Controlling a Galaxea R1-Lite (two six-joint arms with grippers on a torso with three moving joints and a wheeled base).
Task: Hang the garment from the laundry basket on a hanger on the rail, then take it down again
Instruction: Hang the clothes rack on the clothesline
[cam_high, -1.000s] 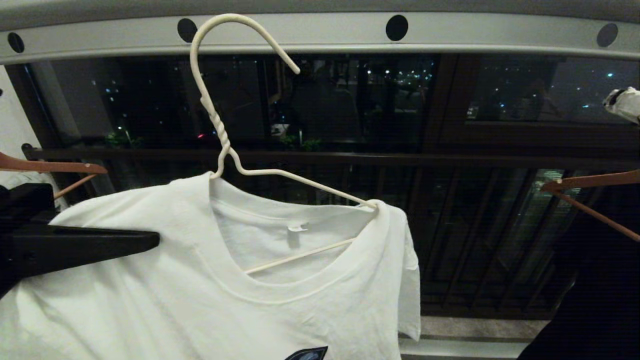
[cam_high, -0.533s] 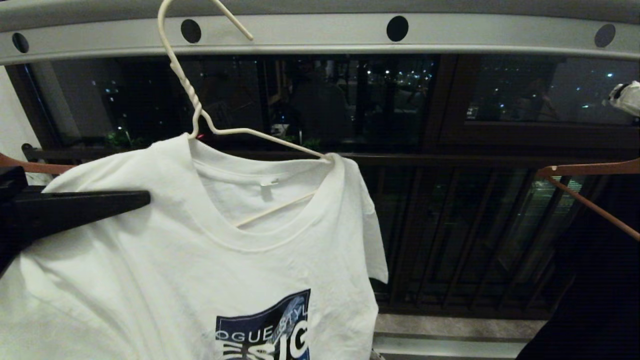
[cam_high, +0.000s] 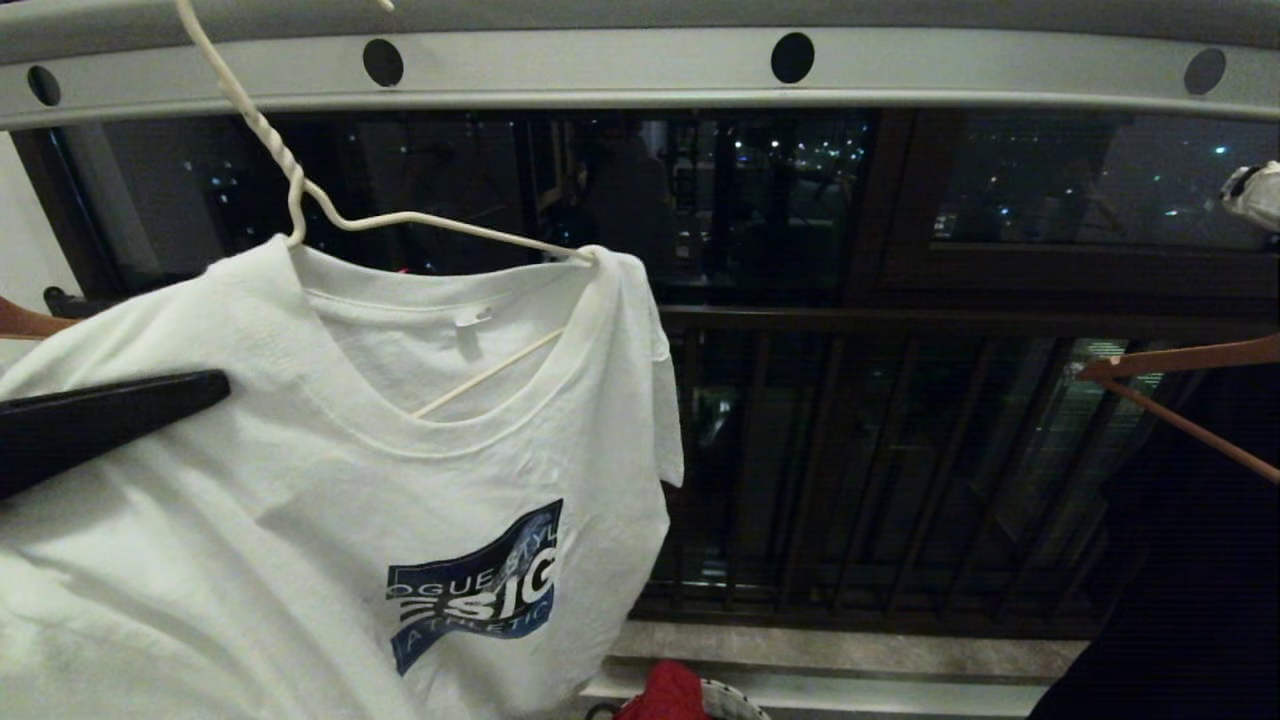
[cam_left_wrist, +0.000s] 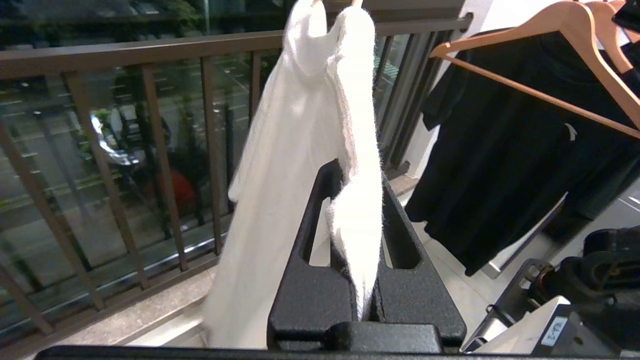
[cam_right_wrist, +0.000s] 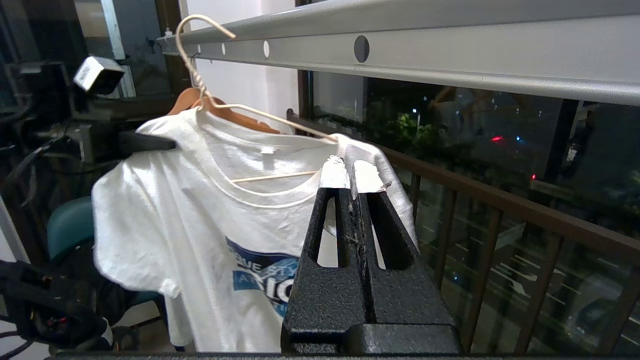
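Soft white garment (cam_high: 300, 480) on thin twisted-wire hanger (cam_high: 300, 205), flat perforated rail (cam_high: 600, 65)

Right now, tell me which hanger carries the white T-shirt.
The thin white wire hanger with the twisted neck; the brown wooden hangers to either side do not carry it.

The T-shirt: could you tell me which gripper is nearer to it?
Left. The left gripper is shut on a fold of the T-shirt at its shoulder. The right gripper is shut and empty, off beside the shirt's other shoulder, below the rail.
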